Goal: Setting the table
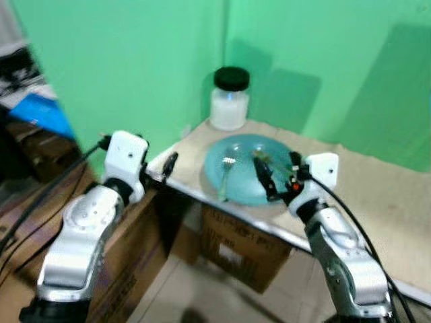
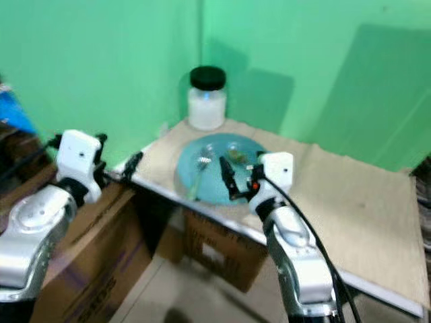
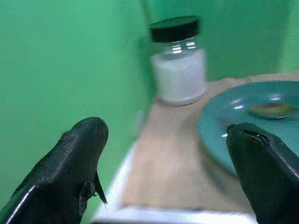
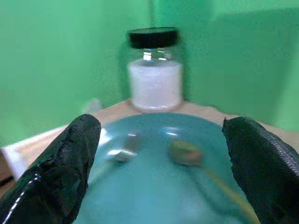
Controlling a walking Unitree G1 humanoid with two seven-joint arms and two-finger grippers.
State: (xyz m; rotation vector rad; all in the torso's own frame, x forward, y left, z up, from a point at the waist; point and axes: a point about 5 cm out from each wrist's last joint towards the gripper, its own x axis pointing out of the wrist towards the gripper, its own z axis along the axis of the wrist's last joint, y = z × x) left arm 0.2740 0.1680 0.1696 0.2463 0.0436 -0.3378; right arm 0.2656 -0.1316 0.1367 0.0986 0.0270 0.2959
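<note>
Fingers of the right gripper (image 4: 163, 172) spread wide and empty over the near rim of the teal plate (image 1: 237, 182), which holds a fork (image 1: 224, 176) and a spoon (image 4: 187, 153); left gripper (image 3: 163, 186), likewise open and empty, at the near left worktop (image 1: 377, 202) corner; advice: descend slowly, straddle one utensil handle, close squarely

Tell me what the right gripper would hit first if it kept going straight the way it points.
Probably the teal plate: the open right gripper sits low over its near rim. If it cleared the plate, the jar stands next in line; depth is unclear.
</note>
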